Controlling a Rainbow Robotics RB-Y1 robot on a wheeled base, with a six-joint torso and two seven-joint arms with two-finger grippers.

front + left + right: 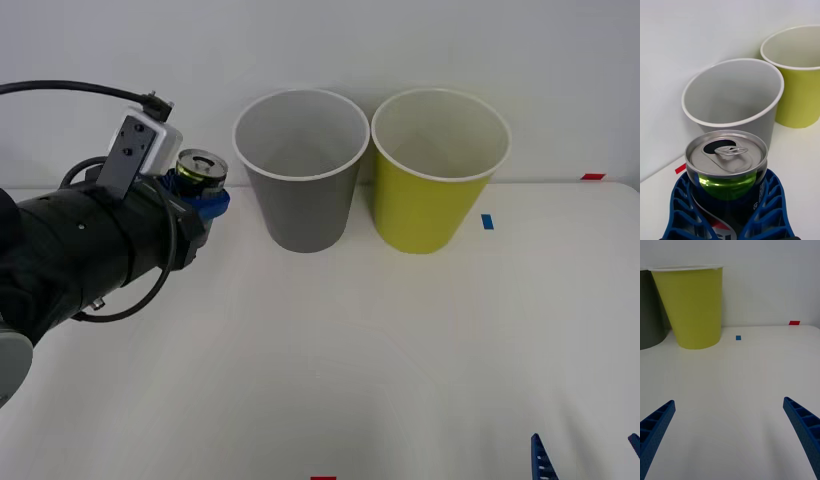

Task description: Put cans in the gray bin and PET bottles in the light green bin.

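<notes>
A small silver can (203, 166) with a pull-tab top and a dark label with green is held upright in my left gripper (205, 190), which is shut on it at the table's left, lifted beside the gray bin (300, 175). In the left wrist view the can (727, 157) sits between the blue fingers (767, 210), with the gray bin (733, 97) just beyond and the light green bin (797, 78) past it. The light green bin (437, 175) stands right of the gray one. My right gripper (585, 455) rests open at the front right, and the light green bin (692, 307) stands ahead of it.
Both bins stand against the white back wall. Small tape marks lie on the white table: blue (487, 221) beside the green bin, red (593, 177) at the far right and red (322, 477) at the front edge. Open table lies in front of the bins.
</notes>
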